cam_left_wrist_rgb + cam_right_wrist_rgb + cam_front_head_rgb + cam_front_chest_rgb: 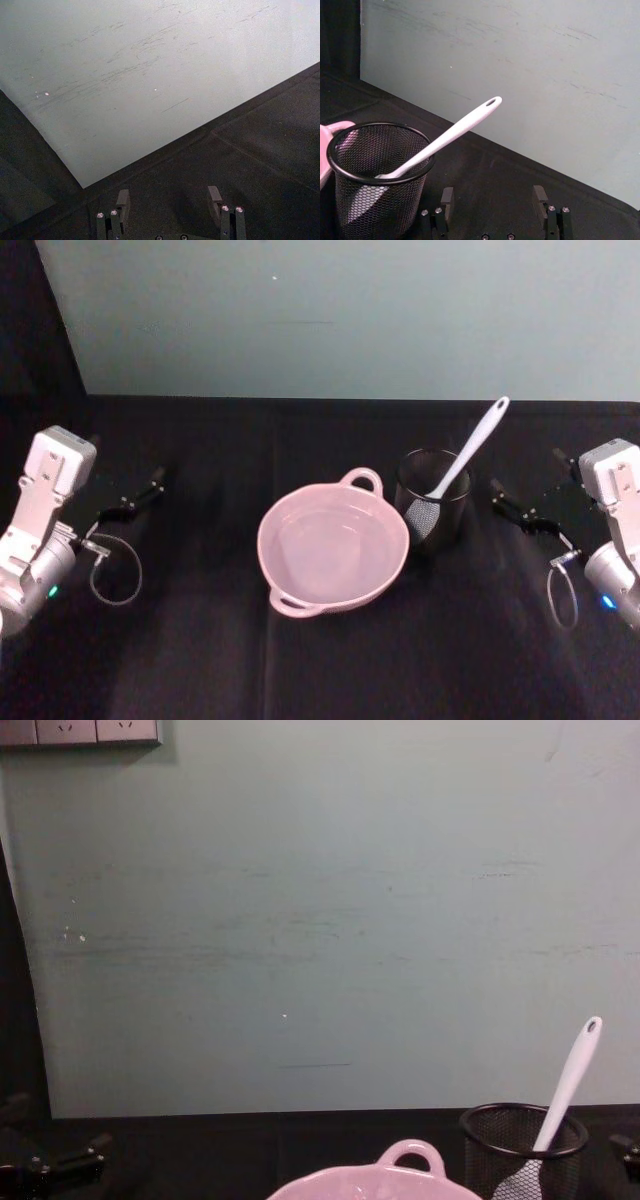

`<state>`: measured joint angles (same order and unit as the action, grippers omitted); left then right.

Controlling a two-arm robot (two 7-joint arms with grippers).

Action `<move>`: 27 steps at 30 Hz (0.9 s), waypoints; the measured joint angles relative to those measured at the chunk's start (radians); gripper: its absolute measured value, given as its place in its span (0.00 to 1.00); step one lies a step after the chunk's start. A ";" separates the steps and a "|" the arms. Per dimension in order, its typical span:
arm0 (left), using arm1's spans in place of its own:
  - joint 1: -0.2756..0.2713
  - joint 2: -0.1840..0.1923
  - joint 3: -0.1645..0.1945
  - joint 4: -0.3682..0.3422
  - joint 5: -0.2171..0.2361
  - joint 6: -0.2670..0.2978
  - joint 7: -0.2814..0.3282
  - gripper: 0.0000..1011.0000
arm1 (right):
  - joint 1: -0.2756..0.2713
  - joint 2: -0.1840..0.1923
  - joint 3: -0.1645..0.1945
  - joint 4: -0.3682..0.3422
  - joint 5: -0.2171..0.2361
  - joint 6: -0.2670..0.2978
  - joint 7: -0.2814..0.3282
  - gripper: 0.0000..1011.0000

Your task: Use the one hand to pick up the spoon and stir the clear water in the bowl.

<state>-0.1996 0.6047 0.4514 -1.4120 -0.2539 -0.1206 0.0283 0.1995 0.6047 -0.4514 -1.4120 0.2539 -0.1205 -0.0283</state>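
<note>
My right gripper (491, 196), jaws wide, is nearer: the spoon (470, 452) leans in the mesh cup (452, 522) to its left, handle slanting toward it (left gripper (168, 196) idle, also wide).

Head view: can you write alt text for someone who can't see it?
A pink bowl sits at the middle of a black table, with a white spoon standing head-down in a black mesh cup just to its right. The left gripper and right gripper rest open near the table's sides, touching nothing.
</note>
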 joint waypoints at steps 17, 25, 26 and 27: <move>0.000 0.000 0.000 0.000 0.000 0.000 0.000 1.00 | 0.000 0.000 0.000 0.000 0.000 0.000 0.000 0.99; 0.000 0.000 0.000 0.000 0.000 0.000 0.000 1.00 | 0.000 0.000 0.000 0.000 0.000 0.000 0.000 0.99; 0.000 0.000 0.000 0.000 0.000 0.000 0.000 1.00 | 0.000 0.000 0.000 0.000 0.000 0.000 0.000 0.99; 0.000 0.000 0.000 0.000 0.000 0.000 0.000 1.00 | 0.000 0.000 0.000 0.000 0.000 0.000 0.000 0.99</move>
<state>-0.1995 0.6047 0.4514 -1.4120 -0.2539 -0.1206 0.0283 0.1995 0.6047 -0.4514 -1.4120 0.2539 -0.1205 -0.0283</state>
